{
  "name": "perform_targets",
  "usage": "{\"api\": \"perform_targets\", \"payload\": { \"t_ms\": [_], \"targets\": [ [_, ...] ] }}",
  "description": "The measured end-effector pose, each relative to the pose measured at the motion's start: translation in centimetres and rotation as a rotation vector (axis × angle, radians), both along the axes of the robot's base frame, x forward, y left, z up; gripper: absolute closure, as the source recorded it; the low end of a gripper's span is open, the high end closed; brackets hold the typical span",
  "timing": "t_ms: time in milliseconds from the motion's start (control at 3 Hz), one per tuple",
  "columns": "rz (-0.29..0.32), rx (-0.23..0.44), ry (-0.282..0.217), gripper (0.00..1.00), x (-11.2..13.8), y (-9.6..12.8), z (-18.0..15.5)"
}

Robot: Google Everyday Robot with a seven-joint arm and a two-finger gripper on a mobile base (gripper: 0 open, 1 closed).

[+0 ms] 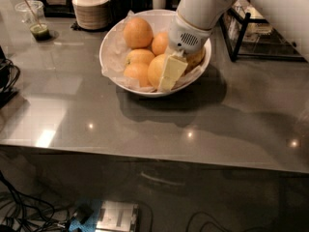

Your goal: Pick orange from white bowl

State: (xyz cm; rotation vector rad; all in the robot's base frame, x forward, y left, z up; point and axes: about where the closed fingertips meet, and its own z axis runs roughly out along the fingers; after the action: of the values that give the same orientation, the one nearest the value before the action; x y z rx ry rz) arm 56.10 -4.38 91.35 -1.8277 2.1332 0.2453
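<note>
The white bowl (112,42) stands on the grey counter, lined with crinkled white paper and holding several oranges. My gripper (170,74) reaches down into the bowl's front right part from the white arm above. It lies against the pale yellow-orange orange (155,70) at the bowl's front and covers that orange's right side. Smaller, deeper-orange fruits lie to the left (137,32) and behind (160,43). Another fruit (196,58) shows partly under the gripper's right side.
A stack of small beige dishes (90,6) stands behind the bowl at the left. A plastic cup with green liquid (35,21) is at the far left. A black wire rack (251,33) stands to the right. Cables lie on the floor below the counter's front edge.
</note>
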Motion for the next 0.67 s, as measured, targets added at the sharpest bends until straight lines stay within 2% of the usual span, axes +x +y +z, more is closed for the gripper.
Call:
{"api": "perform_targets", "payload": {
  "t_ms": [333, 667],
  "targets": [
    [0.0, 0.0, 0.0, 1.0, 0.0, 0.0, 0.1],
    [0.003, 0.022, -0.106, 1.0, -2.1, 0.0, 3.3]
  ]
}}
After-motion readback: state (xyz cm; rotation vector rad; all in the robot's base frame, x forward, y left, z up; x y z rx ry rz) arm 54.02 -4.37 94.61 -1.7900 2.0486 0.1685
